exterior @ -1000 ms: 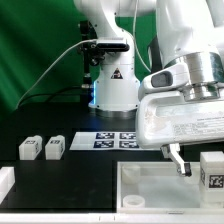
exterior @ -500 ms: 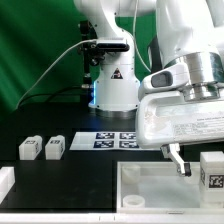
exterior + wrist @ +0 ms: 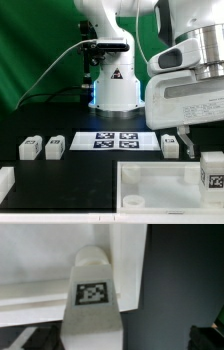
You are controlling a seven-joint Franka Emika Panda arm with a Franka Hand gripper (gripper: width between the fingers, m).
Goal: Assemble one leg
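Note:
My gripper (image 3: 190, 143) hangs at the exterior view's right, above the table behind the nearest leg (image 3: 212, 172), a chunky white block with a marker tag. In the wrist view this leg (image 3: 92, 294) fills the middle, in front of the large white tray-like piece (image 3: 40, 286). Its near end lies between my dark fingers (image 3: 28, 339), close to one and well apart from the other. The gripper (image 3: 125, 341) is open. A third leg (image 3: 170, 146) lies just beside my fingers. Two more legs (image 3: 30, 148) (image 3: 54, 147) lie at the left.
The marker board (image 3: 117, 140) lies before the arm's base (image 3: 112, 90). The large white tray-like piece (image 3: 150, 185) fills the front right of the table. Another white part (image 3: 5, 181) sits at the front left corner.
My gripper has risen and shifted to the exterior view's right, uncovering the leg that lies next to the marker board. The parts on the table have not moved.

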